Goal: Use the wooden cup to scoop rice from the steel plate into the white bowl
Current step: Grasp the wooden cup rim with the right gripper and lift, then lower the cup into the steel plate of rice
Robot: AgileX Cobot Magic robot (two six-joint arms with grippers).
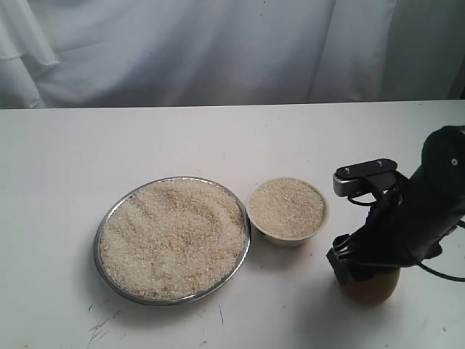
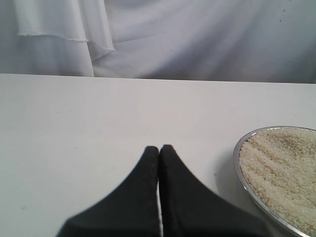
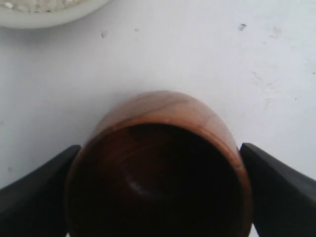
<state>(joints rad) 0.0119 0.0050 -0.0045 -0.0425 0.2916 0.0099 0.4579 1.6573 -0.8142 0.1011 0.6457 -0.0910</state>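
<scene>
The steel plate [image 1: 98, 240] lies left of centre, heaped with rice [image 1: 174, 236]. Touching its right rim, the white bowl [image 1: 251, 212] holds rice almost to its brim. To the bowl's right the wooden cup [image 1: 370, 285] stands on the table with my right gripper [image 1: 363, 267] over it. The right wrist view shows the cup [image 3: 163, 108] with a dark, empty inside and my right gripper [image 3: 159, 147] shut on it, one finger on each side. My left gripper [image 2: 159, 148] is shut on nothing and hovers over bare table beside the plate's rim [image 2: 238, 153]; it is outside the exterior view.
The white table [image 1: 65, 160] runs back to a white cloth backdrop [image 1: 218, 51]. Scuff marks [image 1: 102, 323] lie near the front edge. The bowl's edge [image 3: 44, 19] shows in a corner of the right wrist view.
</scene>
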